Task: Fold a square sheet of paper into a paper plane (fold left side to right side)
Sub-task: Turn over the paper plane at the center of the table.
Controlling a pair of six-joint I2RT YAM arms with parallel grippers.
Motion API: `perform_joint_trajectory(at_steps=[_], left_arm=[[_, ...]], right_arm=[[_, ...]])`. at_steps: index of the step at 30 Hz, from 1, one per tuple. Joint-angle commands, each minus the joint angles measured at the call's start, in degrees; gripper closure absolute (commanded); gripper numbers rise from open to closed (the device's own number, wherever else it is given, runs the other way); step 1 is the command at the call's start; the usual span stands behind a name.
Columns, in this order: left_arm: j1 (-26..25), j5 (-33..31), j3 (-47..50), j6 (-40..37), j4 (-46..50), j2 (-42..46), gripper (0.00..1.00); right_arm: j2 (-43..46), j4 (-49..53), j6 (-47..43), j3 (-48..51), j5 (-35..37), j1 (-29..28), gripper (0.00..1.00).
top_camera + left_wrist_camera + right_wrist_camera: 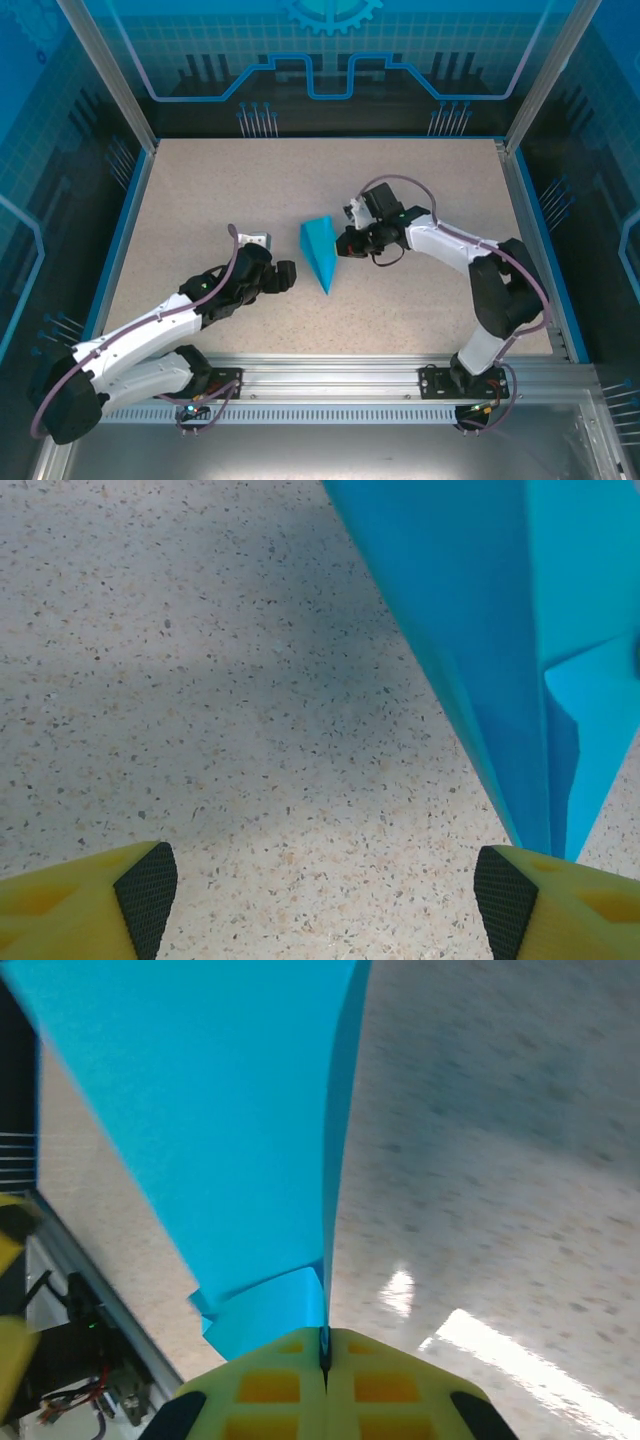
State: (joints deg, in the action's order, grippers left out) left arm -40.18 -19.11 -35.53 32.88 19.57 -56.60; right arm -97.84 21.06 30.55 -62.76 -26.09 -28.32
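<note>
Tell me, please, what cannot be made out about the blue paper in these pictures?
- Top external view: where the right gripper meets the paper plane is too small to judge.
- Left wrist view: the paper plane's wide end is cut off by the top and right edges.
- Right wrist view: the table is blurred.

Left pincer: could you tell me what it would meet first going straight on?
The left pincer would probably meet the bare table top; depth is unclear.
</note>
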Motion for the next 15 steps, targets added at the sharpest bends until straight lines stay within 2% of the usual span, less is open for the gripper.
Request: perform_joint_trajectory(at_steps=[1, 3, 10, 15], left_arm=[[0.4, -1.6, -1.8, -0.3, 1.6, 0.7, 0.17], [0.3, -1.8, -2.0, -0.5, 1.7, 0.7, 0.17], [0.3, -1.9, -2.5, -0.5, 1.8, 0.3, 0.16], [0.3, -2.0, -3.1, -0.8, 1.9, -0.3, 0.16]], right_arm=[[-4.4, -2.4, -1.0, 3.9, -1.4, 3.9, 0.98], [-5.6, -1.7, -2.1, 4.5, -0.5, 5.3, 0.96], [-2.7, 7.8, -5.6, 2.3, 10.8, 6.8, 0.67], [2.1, 17.2, -5.6, -1.5, 19.0, 5.7, 0.53]])
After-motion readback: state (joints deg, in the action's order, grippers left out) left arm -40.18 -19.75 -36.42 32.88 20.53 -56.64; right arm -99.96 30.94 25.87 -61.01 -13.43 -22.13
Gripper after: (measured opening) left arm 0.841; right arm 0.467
